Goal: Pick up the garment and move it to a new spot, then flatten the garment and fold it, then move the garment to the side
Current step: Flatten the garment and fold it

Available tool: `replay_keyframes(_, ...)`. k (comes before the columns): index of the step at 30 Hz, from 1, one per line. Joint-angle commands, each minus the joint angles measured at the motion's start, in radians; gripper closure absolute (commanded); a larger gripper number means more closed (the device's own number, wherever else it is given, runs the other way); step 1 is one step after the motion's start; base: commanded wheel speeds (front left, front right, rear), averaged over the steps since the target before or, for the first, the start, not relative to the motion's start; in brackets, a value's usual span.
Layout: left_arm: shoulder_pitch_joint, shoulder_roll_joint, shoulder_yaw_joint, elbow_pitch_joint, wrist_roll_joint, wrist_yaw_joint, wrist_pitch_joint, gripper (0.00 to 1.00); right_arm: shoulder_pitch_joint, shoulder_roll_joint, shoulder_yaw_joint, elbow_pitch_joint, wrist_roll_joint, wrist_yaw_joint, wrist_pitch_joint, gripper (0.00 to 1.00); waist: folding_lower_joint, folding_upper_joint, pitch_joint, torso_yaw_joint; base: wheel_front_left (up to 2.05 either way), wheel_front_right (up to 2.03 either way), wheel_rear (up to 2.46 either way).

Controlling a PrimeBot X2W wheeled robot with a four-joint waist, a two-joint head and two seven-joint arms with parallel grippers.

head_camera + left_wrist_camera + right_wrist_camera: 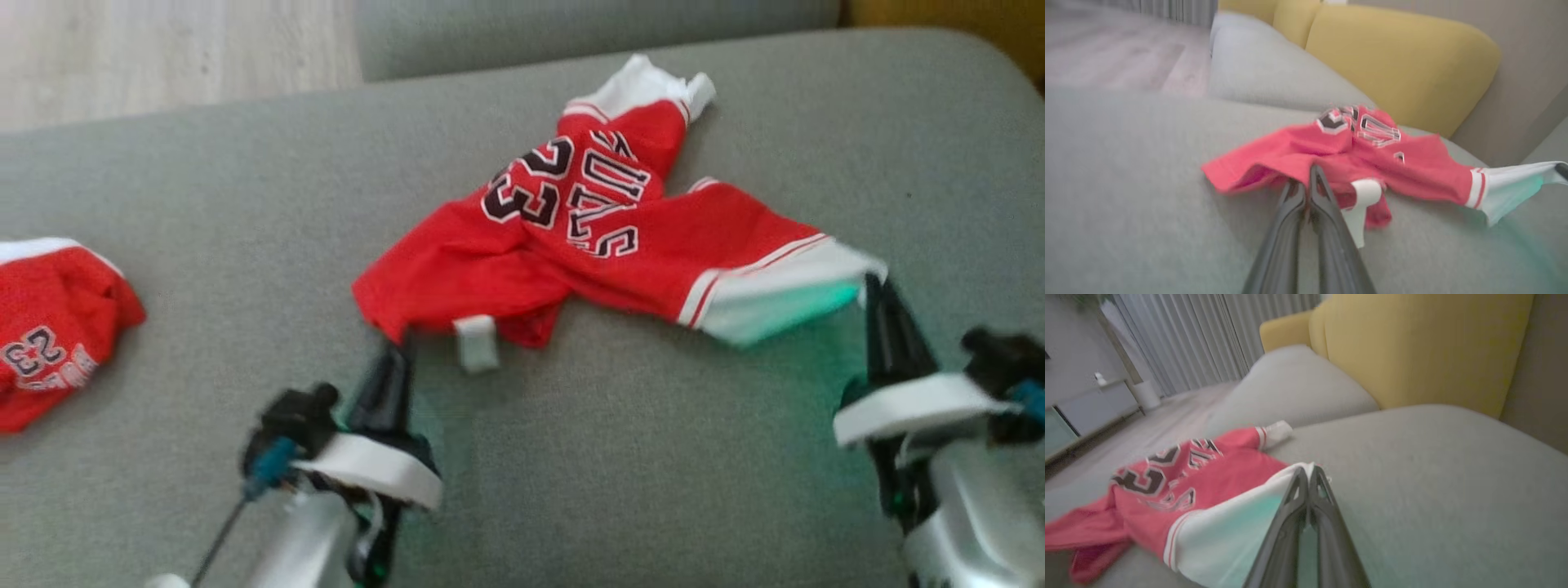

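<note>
The left gripper's (pixel 398 351) fingers clamp the garment's (pixel 571 245) near red edge, while the right gripper's (pixel 872 286) fingers clamp its white right hem.

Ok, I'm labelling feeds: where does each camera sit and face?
Head view: on the head, facing down at the red jersey on the grey seat; left hand lower left, right hand lower right.
Left wrist view: left wrist, along its shut fingers to the jersey's red hem.
Right wrist view: right wrist, along its shut fingers to the white sleeve.
Shared: both wrist views show the yellow backrest.
</note>
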Motion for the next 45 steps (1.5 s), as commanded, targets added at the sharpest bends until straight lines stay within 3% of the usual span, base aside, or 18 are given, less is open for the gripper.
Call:
replay_keyframes(1, -0.024, 0.007, 0.064, -0.049, 0.028, -0.005, -0.005, 1.0, -0.055, -0.011, 0.014, -0.055, 0.015, -0.001, -0.006, 1.0, -0.0001, 0.0, -0.039, 0.015, 0.0, 0.0, 0.0)
replay_keyframes(3, -0.055, 0.044, 0.144, -0.131, 0.098, -0.009, -0.005, 1.0, -0.099, -0.036, 0.007, -0.129, 0.046, -0.001, -0.006, 1.0, -0.0001, 0.0, -0.088, 0.031, 0.0, 0.0, 0.0)
replay_keyframes(4, -0.055, 0.044, 0.144, -0.131, 0.098, -0.009, -0.005, 1.0, -0.099, -0.036, 0.007, -0.129, 0.046, -0.001, -0.006, 1.0, -0.0001, 0.0, -0.088, 0.031, 0.0, 0.0, 0.0)
replay_keyframes(8, -0.167, 0.144, 0.2, -0.221, 0.16, -0.013, -0.005, 1.0, -0.197, -0.081, -0.001, -0.214, 0.091, -0.001, -0.006, 1.0, -0.0001, 0.0, -0.132, 0.048, 0.0, 0.0, 0.0)
replay_keyframes(12, -0.303, 0.258, 0.192, -0.295, 0.181, -0.014, -0.005, 1.0, -0.323, -0.132, 0.013, -0.28, 0.146, -0.001, -0.006, 1.0, -0.0001, 0.0, -0.166, 0.06, 0.0, 0.0, 0.0)
replay_keyframes(18, -0.498, 0.38, 0.122, -0.343, 0.131, -0.015, 0.047, 1.0, -0.521, -0.214, 0.046, -0.351, 0.217, -0.001, 0.05, 1.0, -0.0001, 0.0, -0.201, 0.091, 0.0, 0.0, 0.0)
replay_keyframes(22, -0.564, 0.393, 0.079, -0.326, 0.078, -0.015, 0.121, 1.0, -0.597, -0.234, 0.071, -0.332, 0.219, -0.001, 0.118, 1.0, -0.0001, 0.0, -0.18, 0.105, 0.0, 0.0, 0.0)
replay_keyframes(27, -0.601, 0.37, 0.071, -0.244, 0.042, -0.009, 0.158, 1.0, -0.667, -0.225, 0.135, -0.248, 0.198, -0.001, 0.148, 1.0, -0.0001, 0.0, -0.12, 0.105, 0.0, 0.0, 0.0)
replay_keyframes(34, -0.737, 0.318, 0.082, -0.112, 0.087, 0.058, 0.067, 1.0, -0.879, -0.186, 0.14, -0.068, 0.145, -0.001, 0.06, 1.0, -0.0001, 0.0, 0.026, 0.093, 0.0, 0.0, 0.0)
replay_keyframes(39, -0.845, 0.278, 0.109, -0.052, 0.118, 0.101, 0.004, 1.0, -1.016, -0.154, 0.122, 0.008, 0.117, -0.001, 0.005, 1.0, -0.0001, 0.0, 0.07, 0.081, 0.0, 0.0, 0.0)
replay_keyframes(45, -0.766, 0.245, 0.169, -0.083, 0.132, 0.109, -0.005, 1.0, -0.947, -0.131, 0.115, 0.013, 0.157, -0.001, -0.006, 1.0, -0.0001, 0.0, 0.071, 0.065, 0.0, 0.0, 0.0)
